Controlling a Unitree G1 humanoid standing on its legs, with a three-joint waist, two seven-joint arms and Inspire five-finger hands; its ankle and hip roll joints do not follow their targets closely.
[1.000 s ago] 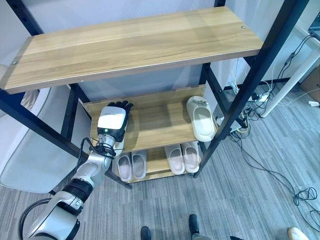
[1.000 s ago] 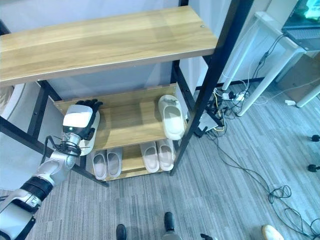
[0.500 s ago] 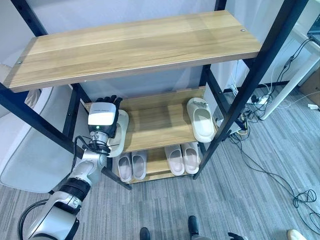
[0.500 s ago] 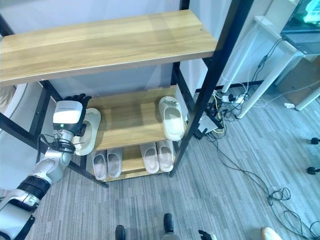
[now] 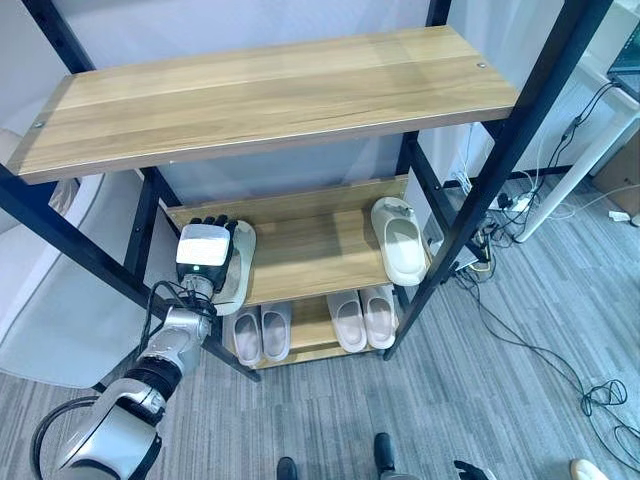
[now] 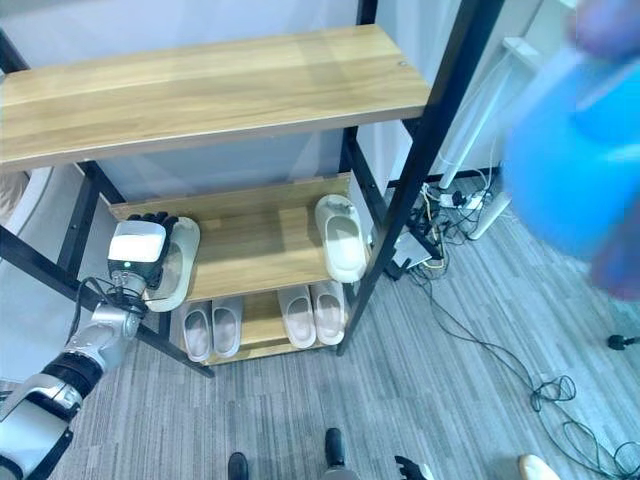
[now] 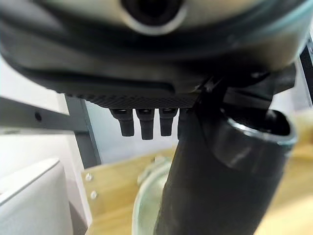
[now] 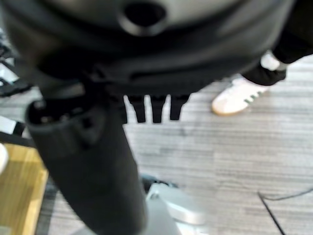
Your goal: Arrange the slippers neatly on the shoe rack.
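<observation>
— What floor are you standing on?
— You're on a grey striped carpet floor (image 5: 520, 400), with thin black cables (image 5: 530, 345) trailing across it to your right.

— And behind the shelving?
— You face a plain pale grey-blue wall (image 5: 250, 30). To your left sits a white rounded upholstered seat (image 5: 55, 300).

— Anything on the right?
— You'll find white slanted table legs (image 5: 580, 165) there, and a person's white sneaker with dark stripes (image 8: 239, 95) on the carpet.

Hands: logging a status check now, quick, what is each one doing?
Left hand: open, fingers straight, over the pale slipper on the middle shelf, holding nothing.
Right hand: open, fingers straight, holding nothing.
</observation>
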